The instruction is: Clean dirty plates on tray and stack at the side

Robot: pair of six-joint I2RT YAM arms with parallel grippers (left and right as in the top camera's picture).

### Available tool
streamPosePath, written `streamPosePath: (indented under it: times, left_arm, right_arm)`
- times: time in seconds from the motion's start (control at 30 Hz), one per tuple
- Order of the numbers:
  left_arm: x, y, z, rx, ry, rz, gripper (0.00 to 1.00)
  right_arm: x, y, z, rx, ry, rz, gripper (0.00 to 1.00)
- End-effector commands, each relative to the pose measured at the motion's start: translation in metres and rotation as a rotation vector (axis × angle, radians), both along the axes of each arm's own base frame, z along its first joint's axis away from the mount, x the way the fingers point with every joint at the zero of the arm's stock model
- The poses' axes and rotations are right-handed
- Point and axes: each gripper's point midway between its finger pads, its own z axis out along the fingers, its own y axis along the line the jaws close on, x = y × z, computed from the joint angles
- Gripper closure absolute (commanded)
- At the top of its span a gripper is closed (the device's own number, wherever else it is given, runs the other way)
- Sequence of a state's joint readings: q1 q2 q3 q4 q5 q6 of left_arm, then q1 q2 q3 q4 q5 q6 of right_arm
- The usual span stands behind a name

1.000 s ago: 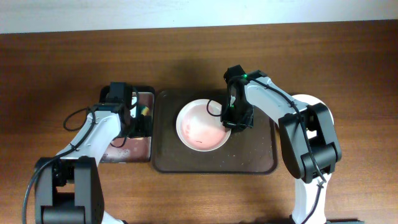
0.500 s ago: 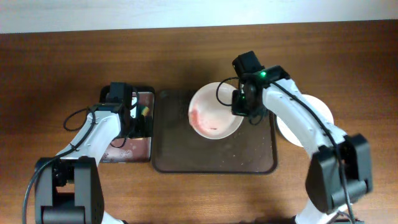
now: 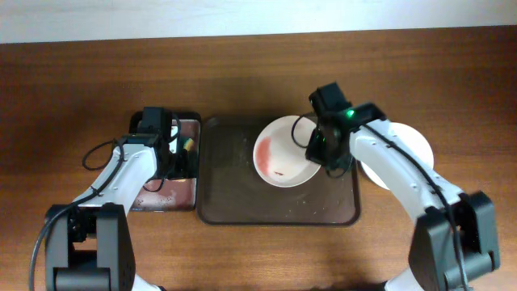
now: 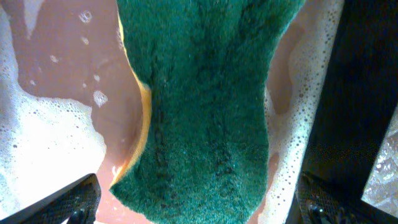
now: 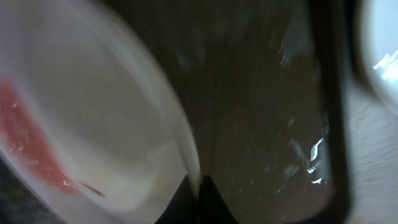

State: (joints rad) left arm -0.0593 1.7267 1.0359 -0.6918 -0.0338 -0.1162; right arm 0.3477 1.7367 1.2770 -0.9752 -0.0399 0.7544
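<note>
One dirty plate (image 3: 284, 153), white with a red smear on its left half, is held tilted over the right half of the dark brown tray (image 3: 242, 206). My right gripper (image 3: 323, 151) is shut on the plate's right rim. The right wrist view shows the fingers (image 5: 198, 186) pinching the rim of the plate (image 5: 93, 118) above the wet tray floor (image 5: 267, 124). My left gripper (image 3: 172, 153) is open over a green and yellow sponge (image 4: 199, 106). Its fingertips (image 4: 199, 208) stand either side of the sponge, apart from it. No other dirty plate is in view.
A small black-rimmed tray (image 3: 166, 194) with a pinkish base and soapy foam (image 4: 43, 143) holds the sponge, left of the brown tray. A white plate (image 3: 412, 145) lies on the table right of the brown tray, partly under my right arm. It also shows in the right wrist view (image 5: 380, 43).
My right gripper has carried the dirty plate to the right across the tray, raised and tilted. The left arm has not moved.
</note>
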Motion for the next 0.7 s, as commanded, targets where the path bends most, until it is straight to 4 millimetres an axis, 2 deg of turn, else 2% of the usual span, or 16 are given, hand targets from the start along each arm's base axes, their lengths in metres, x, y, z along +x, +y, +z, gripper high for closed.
streamPosePath:
  times: [0.0, 0.07, 0.13, 0.17, 0.2, 0.23, 0.27, 0.37, 0.4, 0.5, 0.57, 0.63, 0.67]
  left_arm:
    - [0.003, -0.001, 0.007, -0.012, -0.021, -0.004, 0.01]
    - [0.003, -0.001, 0.007, -0.012, -0.021, -0.004, 0.01]
    - [0.003, -0.001, 0.007, -0.012, -0.021, -0.004, 0.02]
    - [0.003, -0.001, 0.007, -0.012, -0.021, -0.004, 0.01]
    - [0.003, -0.001, 0.007, -0.012, -0.021, -0.004, 0.02]
    - [0.003, -0.001, 0.007, -0.012, -0.021, -0.004, 0.02]
    - [0.003, -0.001, 0.007, -0.012, -0.021, -0.004, 0.01]
    - [0.003, -0.001, 0.007, -0.012, -0.021, -0.004, 0.01]
    - [0.003, -0.001, 0.007, -0.012, -0.021, -0.004, 0.01]
    - [0.003, -0.001, 0.007, -0.012, -0.021, -0.004, 0.01]
    - [0.003, -0.001, 0.007, -0.012, -0.021, -0.004, 0.01]
    - [0.003, -0.001, 0.007, -0.012, -0.02, -0.004, 0.01]
    - [0.003, -0.001, 0.007, -0.012, -0.02, -0.004, 0.01]
  right_arm:
    - [-0.023, 0.02, -0.035, 0.157, 0.094, -0.153, 0.96]
    - [-0.023, 0.027, -0.05, 0.208, 0.074, -0.146, 0.96]
    - [-0.025, 0.039, -0.053, 0.271, 0.074, -0.123, 0.96]
    - [-0.026, 0.043, -0.052, 0.276, 0.066, -0.07, 0.93]
    - [-0.022, 0.036, -0.054, 0.237, 0.036, -0.021, 0.64]
    - [-0.017, 0.025, -0.055, 0.194, 0.01, -0.011, 0.56]
    - [-0.006, 0.017, -0.055, 0.166, -0.039, 0.035, 0.54]
    - [0.032, 0.011, -0.045, 0.142, -0.23, 0.268, 0.54]
    - [0.045, 0.008, -0.041, 0.106, -0.302, 0.373, 0.59]
    - [0.046, 0.014, -0.045, 0.109, -0.323, 0.495, 0.63]
    - [0.044, 0.012, -0.057, 0.098, -0.297, 0.506, 0.62]
    - [0.044, 0.012, -0.072, 0.098, -0.271, 0.504, 0.71]
    - [0.042, 0.012, -0.079, 0.102, -0.25, 0.504, 0.81]
